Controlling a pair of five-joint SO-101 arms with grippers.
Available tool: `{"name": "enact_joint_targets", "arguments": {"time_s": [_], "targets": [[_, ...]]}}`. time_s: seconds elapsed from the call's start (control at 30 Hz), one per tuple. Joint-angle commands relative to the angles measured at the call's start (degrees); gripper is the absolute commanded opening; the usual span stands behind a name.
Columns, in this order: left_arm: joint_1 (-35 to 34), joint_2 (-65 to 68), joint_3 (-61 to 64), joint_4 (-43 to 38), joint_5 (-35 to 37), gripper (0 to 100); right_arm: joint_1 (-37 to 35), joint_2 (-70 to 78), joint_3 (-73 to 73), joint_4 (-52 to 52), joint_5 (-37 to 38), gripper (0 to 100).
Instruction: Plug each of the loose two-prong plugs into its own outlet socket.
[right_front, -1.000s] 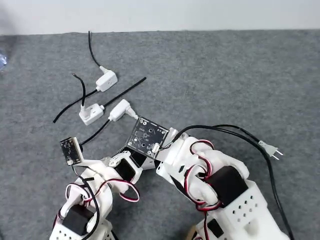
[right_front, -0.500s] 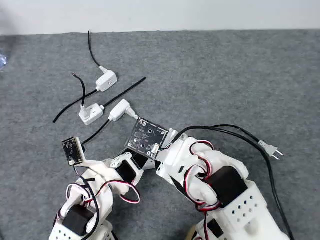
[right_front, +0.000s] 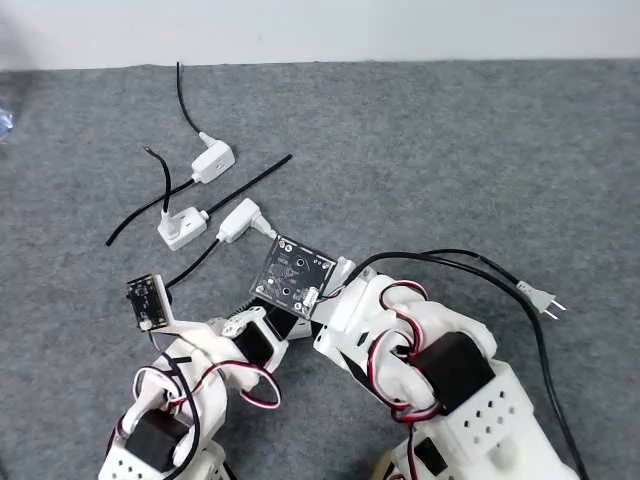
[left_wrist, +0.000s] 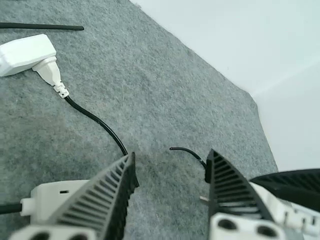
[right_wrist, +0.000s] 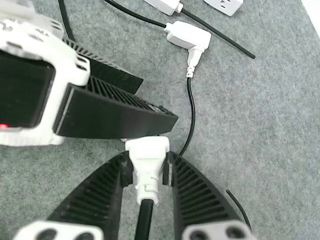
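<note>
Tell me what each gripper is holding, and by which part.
The right gripper clamps a white cord-end connector by the sides of its body. The left gripper is open and holds nothing.

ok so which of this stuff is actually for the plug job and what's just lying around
For the job: white connector in the right claw; three white outlet sockets with plugs already in them; two-prong plug; open left claw.
Just lying about: bluish thing at the mat's left edge, too little showing to identify.
</note>
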Motion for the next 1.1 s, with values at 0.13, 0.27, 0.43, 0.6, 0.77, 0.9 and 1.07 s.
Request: {"name": "enact_joint_targets", "arguments": {"time_s": [0.13,0.27,0.43,0.6,0.77,0.9,1.07], "targets": [[1.9,-0.6,0.6,0.8,-1.6,22,0.0,-1.3,-5.3,-2.4,-0.1,0.8],[-6.5,-0.6,-0.3,-2.4,-1.6,22,-0.2,-0.9,-5.3,-2.6,1.5,0.8],[-14.5,-0.6,-0.2,-4.8,-1.7,22,-0.2,1.7,-5.6,-4.2,2.0,0.8],[-19.6,-0.6,-0.1,-4.7,-3.9,22,-0.2,9.4,-5.7,-7.1,2.1,0.8],[-32.4,-0.6,1.9,-4.6,-5.7,22,-0.2,16.9,-8.5,-7.8,5.7,0.8],[-43.3,-0.6,4.6,-4.5,-15.0,22,-0.3,26.9,-12.0,-6.4,11.3,0.8],[-56.6,-0.6,4.6,-1.1,-24.3,22,0.7,39.3,-19.0,-1.2,22.4,0.8]]}}
